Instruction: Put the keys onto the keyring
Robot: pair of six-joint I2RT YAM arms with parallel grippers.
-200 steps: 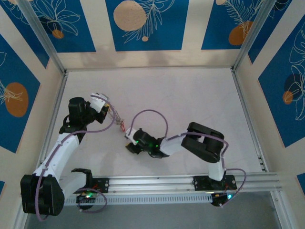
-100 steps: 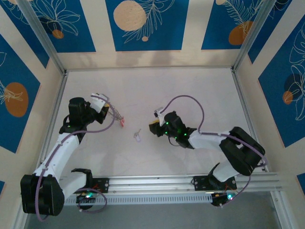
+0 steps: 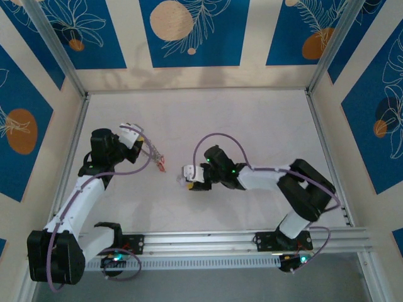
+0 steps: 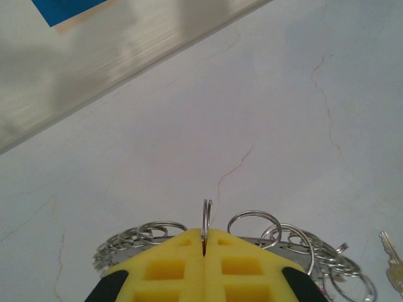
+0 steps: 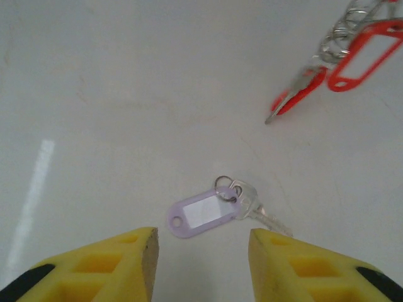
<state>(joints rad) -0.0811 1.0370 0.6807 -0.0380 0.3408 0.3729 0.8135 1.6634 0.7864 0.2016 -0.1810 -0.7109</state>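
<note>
Your right gripper (image 5: 203, 250) is the nearer one to the work: its yellow fingers (image 5: 141, 248) stand parted with nothing between them, low over the white table (image 5: 94, 94). The loose key (image 5: 249, 204) lies flat just ahead of the gap, a little toward the right-hand finger. Its long axis runs across the gap rather than along your line of approach, with the pale lilac tag (image 5: 198, 214) toward the left-hand finger and the metal blade pointing off to the right and slightly back at you. A small split ring joins tag and key at the middle. So a straight closing would meet it end to end; you would probably want to turn the wrist or take it by the tag. Your left gripper (image 4: 206, 242) is clenched on one upright wire loop of the keyring (image 4: 252, 221), a bristling silvery bunch of loops held up to the left of the key. Red tags (image 5: 365, 47) hang from it, well apart from the loose key. From above the key is too small to judge reliably.
</note>
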